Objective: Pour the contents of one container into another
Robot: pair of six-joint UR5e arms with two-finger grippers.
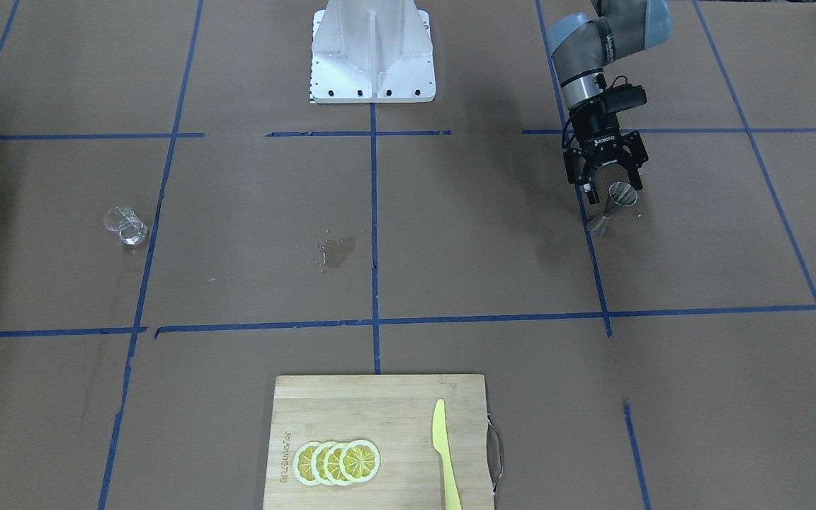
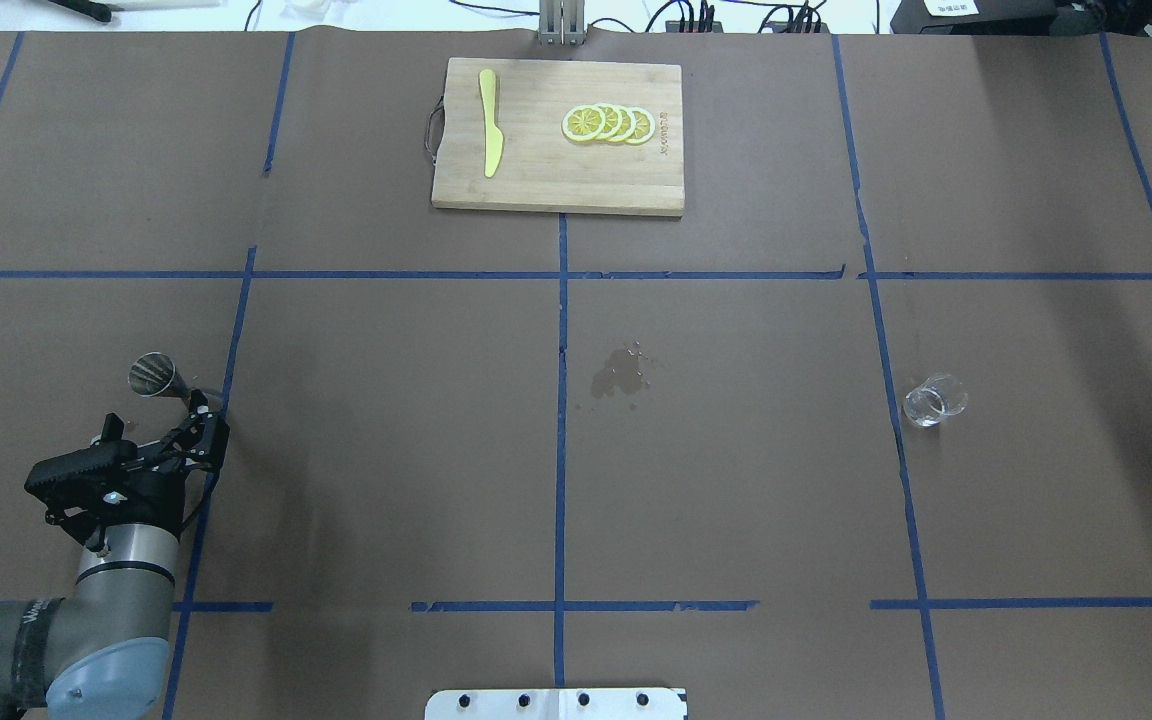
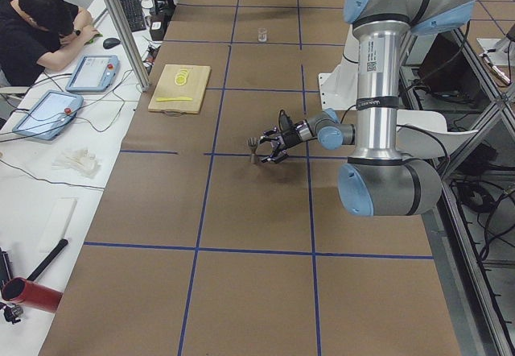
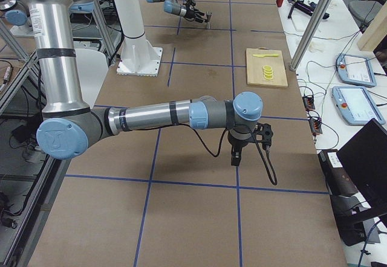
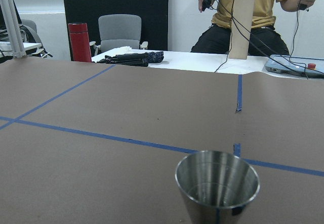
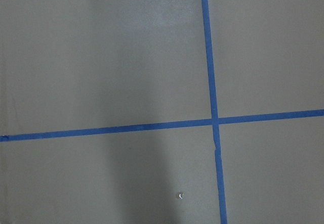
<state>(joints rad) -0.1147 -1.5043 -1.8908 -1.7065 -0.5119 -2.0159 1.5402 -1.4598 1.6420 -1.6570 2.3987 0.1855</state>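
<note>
Brown-paper table [image 2: 736,480] taped in blue squares; cutting board [image 2: 536,170] as landmark; left gripper [image 1: 613,188] well robot-left of the board and nearer the robot, jaws spread, metal jigger [image 1: 622,194] right at their tips; right gripper [image 4: 235,157] robot-right of the board, high over the paper, spread or pressed together cannot tell; glass [image 1: 125,226] upright, well robot-right of the board, nearer the robot; jigger upright.

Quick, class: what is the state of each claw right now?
Left claw: open, at the metal jigger, not gripping it.
Right claw: cannot be told; only the side view shows it, high over the paper.
</note>
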